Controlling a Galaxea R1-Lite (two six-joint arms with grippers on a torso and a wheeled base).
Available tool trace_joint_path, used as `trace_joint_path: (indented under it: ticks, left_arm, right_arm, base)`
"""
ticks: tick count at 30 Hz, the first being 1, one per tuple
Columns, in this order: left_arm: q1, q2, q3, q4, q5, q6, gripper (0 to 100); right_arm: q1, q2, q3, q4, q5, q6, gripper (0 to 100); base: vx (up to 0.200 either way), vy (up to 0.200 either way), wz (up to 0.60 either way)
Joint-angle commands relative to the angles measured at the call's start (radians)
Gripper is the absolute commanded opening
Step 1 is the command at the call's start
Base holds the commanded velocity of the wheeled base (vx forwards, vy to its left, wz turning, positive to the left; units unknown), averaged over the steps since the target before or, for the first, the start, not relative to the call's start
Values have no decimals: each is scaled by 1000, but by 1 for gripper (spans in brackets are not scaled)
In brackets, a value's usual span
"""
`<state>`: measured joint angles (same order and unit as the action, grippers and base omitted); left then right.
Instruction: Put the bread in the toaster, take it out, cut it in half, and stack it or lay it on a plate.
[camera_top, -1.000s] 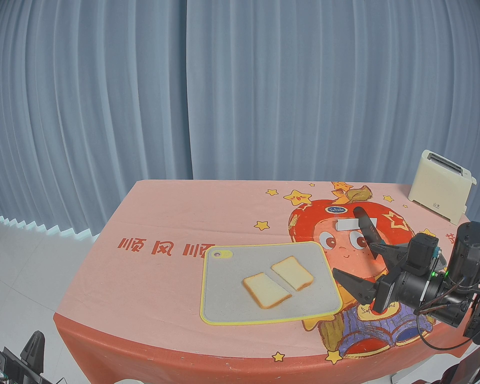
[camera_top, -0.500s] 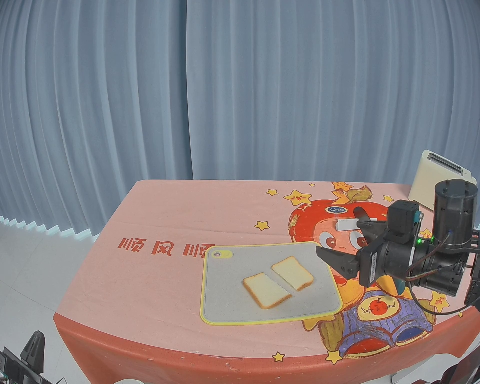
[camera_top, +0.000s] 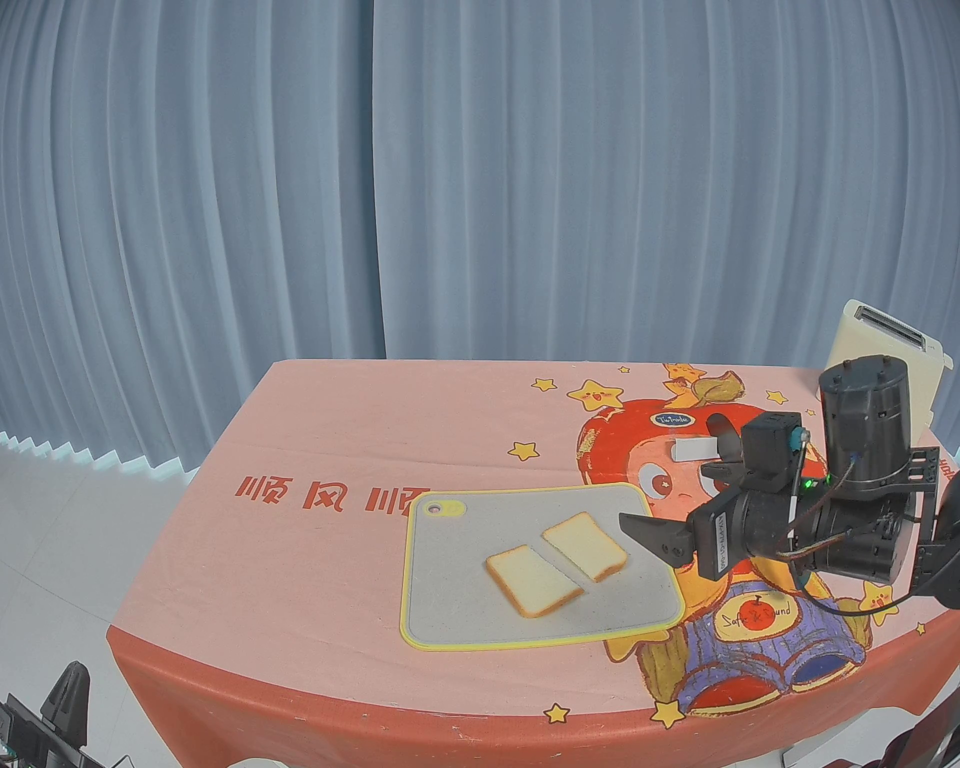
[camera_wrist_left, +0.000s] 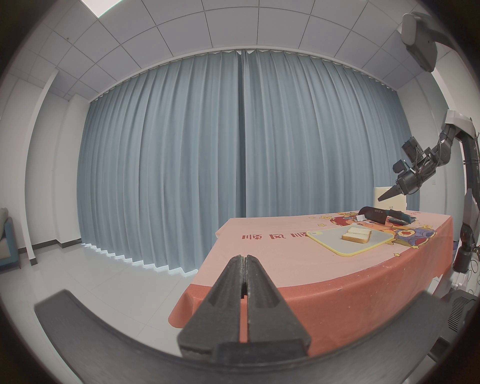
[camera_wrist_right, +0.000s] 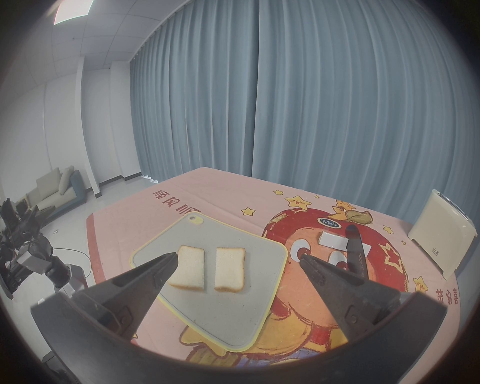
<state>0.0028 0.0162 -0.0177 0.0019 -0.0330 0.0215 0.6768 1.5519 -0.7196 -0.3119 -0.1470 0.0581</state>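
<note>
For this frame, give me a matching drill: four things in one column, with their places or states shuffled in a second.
Things
1. bread halves
2. toaster
3. knife
4. left pincer

Places or states
A. shut
B. upright at the far right corner
C. side by side on the board
D. lying flat between board and toaster

Pairs: 1-C, 2-B, 3-D, 4-A
</note>
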Motion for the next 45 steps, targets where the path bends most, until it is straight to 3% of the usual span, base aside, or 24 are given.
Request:
trace_joint_path:
  ticks: [1,6,14,31,37,45]
  left_arm:
    - [0,-16,16,0,1,0,0]
    - [0,-16,16,0,1,0,0]
    - [0,-16,16,0,-1,0,0]
    - [0,-16,16,0,1,0,0]
    - [0,-16,16,0,-1,0,0]
    - [0,-16,16,0,-1,0,0]
  right_arm:
    - [-6,63,-1,-6,-2,2,100]
    - [-6,97,-11,-6,-9,8,100]
    - [0,139,-15,-6,-85,12,100]
    - [-19,220,-18,-9,-120,16,100]
    - [-22,220,-34,-7,-121,37,100]
    - [-29,255,-57,-7,-161,52,100]
  base:
    - [0,0,0]
    - [0,0,0]
    - [0,0,0]
    - [0,0,0]
    - [0,0,0]
    - [0,0,0]
